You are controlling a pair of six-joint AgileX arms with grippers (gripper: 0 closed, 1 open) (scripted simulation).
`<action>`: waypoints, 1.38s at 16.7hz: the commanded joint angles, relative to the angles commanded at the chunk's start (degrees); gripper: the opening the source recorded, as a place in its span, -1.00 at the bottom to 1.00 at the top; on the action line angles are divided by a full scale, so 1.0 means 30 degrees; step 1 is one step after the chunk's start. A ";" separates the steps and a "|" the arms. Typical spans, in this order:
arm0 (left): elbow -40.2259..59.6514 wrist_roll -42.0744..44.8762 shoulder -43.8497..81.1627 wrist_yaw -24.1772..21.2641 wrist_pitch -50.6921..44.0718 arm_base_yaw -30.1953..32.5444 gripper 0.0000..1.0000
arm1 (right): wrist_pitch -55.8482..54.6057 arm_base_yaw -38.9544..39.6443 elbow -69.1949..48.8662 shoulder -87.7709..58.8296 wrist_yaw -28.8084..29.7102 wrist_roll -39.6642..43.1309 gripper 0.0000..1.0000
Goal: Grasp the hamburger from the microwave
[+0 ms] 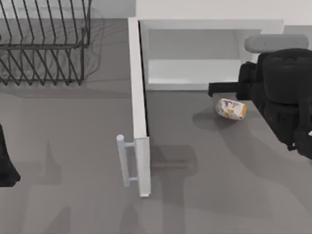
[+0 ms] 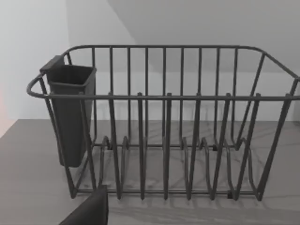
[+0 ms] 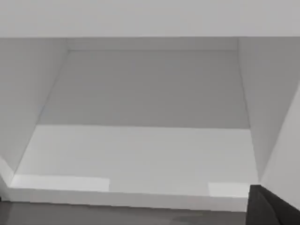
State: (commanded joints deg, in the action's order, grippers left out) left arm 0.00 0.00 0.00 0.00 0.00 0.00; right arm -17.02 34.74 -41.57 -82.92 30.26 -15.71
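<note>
Right gripper: black, at the right side of the tabletop, just in front of the microwave's open mouth; a dark finger reaches toward the door side. Whether its fingers are spread or pressed together I cannot tell, and it pinches nothing I can see.
Hamburger: a small rounded lump, mottled white with orange-yellow patches, lying on the grey tabletop just outside the cavity, near and a little below the right gripper, apart from it. A soft shadow lies beside it.
Microwave: big white box at the far edge of the tabletop, right of centre; the pale cavity stands open, and the right wrist view looks straight into it.
Door: swung out toward the near edge, a white slab seen edge-on, with a cylindrical bar handle on its left face.
Left arm: parked at the left edge of the tabletop.
Wire rack: black, in the far left corner; the left wrist view shows a dark cup hung at one end of it.
</note>
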 joint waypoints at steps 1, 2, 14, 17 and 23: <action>0.0000 0.0000 0.0000 0.0000 0.0000 0.0000 1.00 | 0.0036 0.0143 0.0818 0.0797 0.0509 0.0085 -1.00; 0.0000 0.0000 0.0000 0.0000 0.0000 0.0000 1.00 | 0.0067 0.0251 0.1432 0.1395 0.0906 0.0153 -1.00; 0.0000 0.0000 0.0000 0.0000 0.0000 0.0000 1.00 | -0.3259 0.0418 0.2766 -0.1101 0.1338 0.0147 -1.00; 0.0000 0.0000 0.0000 0.0000 0.0000 0.0000 1.00 | -0.7267 0.0498 0.3667 -0.3947 0.1478 0.0108 -1.00; 0.0000 0.0000 0.0000 0.0000 0.0000 0.0000 1.00 | -1.4521 0.0421 0.5633 -0.8844 0.1531 0.0130 -1.00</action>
State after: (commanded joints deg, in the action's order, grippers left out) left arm 0.00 0.00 0.00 0.00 0.00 0.00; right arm -60.58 36.00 -24.67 -109.45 34.85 -15.32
